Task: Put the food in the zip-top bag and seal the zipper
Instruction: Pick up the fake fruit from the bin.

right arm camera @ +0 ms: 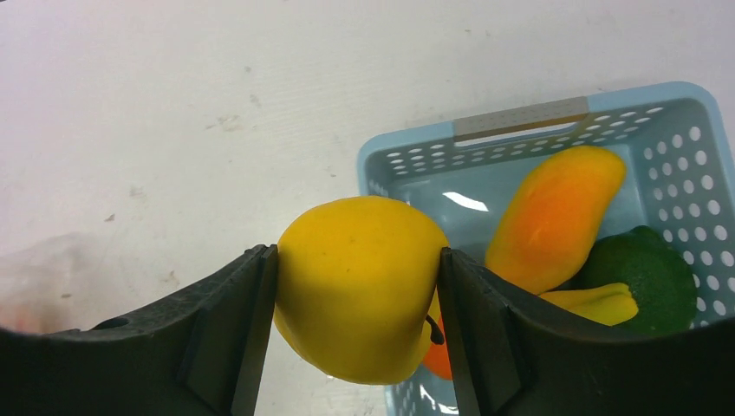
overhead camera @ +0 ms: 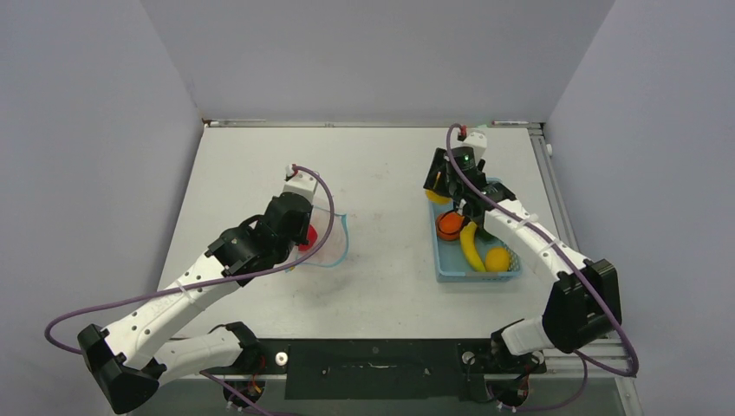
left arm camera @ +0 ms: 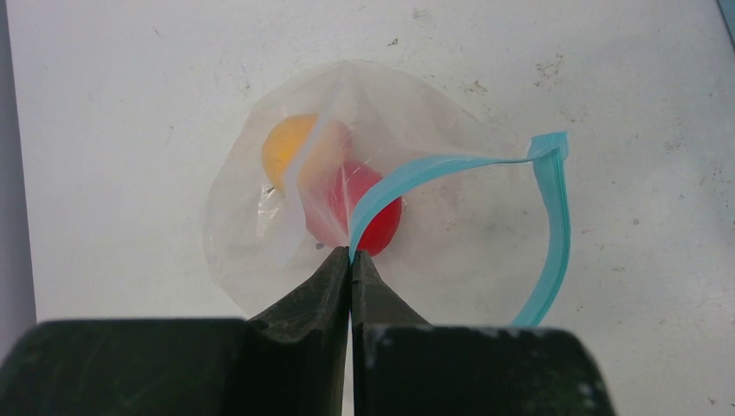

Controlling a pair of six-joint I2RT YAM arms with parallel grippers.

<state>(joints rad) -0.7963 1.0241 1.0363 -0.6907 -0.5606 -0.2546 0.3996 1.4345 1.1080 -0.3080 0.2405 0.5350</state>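
The right tool [right arm camera: 355,260] is clamped on a yellow fruit [right arm camera: 360,312], raised at the edge of the basket [right arm camera: 407,156]. The zip-top bag [left arm camera: 251,234] is held up at nine o'clock from it, with its zipper [left arm camera: 451,165] pinched in the closed left tool [left arm camera: 351,264]. It is best to carry the fruit level toward nine o'clock, lower it well inside the looped mouth, and release only there, clear of the strip.

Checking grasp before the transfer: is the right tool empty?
No, the right tool is clamped on a yellow fruit.

Qty: 1 bag [left arm camera: 485,251], 1 basket [right arm camera: 537,117], approx 7 fruits [right arm camera: 360,286] incl 1 banana [overhead camera: 471,247].
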